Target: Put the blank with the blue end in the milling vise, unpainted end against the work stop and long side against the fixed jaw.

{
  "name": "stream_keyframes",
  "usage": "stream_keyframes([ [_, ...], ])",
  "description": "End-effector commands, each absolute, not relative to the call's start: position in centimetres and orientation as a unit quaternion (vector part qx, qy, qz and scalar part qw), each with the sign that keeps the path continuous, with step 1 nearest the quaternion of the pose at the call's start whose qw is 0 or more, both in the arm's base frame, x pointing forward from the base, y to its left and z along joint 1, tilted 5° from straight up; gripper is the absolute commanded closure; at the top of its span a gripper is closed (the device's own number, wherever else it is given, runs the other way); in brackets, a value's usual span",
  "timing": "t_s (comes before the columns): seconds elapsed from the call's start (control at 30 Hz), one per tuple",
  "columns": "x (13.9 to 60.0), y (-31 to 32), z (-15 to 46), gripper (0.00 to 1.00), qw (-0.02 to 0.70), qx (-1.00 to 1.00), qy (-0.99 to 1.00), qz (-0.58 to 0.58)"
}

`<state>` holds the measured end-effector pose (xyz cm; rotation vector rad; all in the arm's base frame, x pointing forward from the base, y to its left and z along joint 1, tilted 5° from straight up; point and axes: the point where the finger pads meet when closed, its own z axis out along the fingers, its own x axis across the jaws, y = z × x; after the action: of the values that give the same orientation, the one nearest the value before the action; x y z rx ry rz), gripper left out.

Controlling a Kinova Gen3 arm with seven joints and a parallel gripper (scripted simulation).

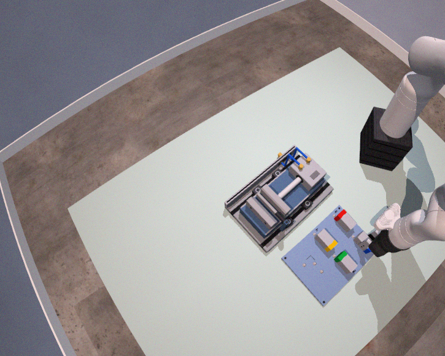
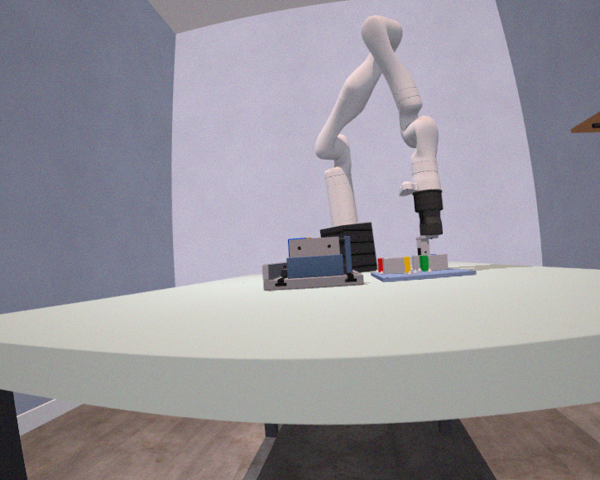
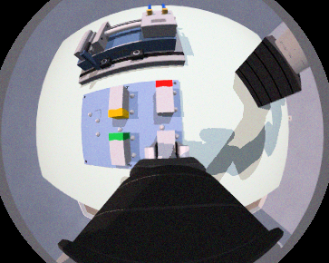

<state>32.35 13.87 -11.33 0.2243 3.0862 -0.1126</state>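
The blank with the blue end (image 1: 361,240) (image 3: 165,139) is at the right edge of the light blue plate (image 1: 314,275) (image 3: 98,130) (image 2: 393,276). My gripper (image 1: 362,242) (image 2: 422,245) (image 3: 166,147) is shut on it across its width, low at plate level. In the overhead view its blue tip (image 1: 366,250) shows beside the gripper body; in the wrist view that end is hidden. I cannot tell whether the blank is off the plate. The milling vise (image 1: 280,195) (image 2: 313,266) (image 3: 128,41) stands left of the plate, nothing between its jaws. Its fixed jaw (image 1: 261,212) is the end without hoses.
On the plate are a red-ended blank (image 1: 345,220) (image 3: 164,97), a yellow-ended blank (image 1: 326,240) (image 3: 119,104) and a green-ended blank (image 1: 345,261) (image 3: 119,145). The arm's black base block (image 1: 385,143) (image 2: 349,242) (image 3: 269,72) stands behind the plate.
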Motion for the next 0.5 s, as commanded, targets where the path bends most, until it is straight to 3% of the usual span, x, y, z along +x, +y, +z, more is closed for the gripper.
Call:
stream_keyframes([
  [0.0,32.4,14.0,-10.9,1.00,0.023,0.073,0.996,-0.035],
  [0.47,32.3,14.1,-8.3,1.00,0.023,0.073,0.996,-0.035],
])
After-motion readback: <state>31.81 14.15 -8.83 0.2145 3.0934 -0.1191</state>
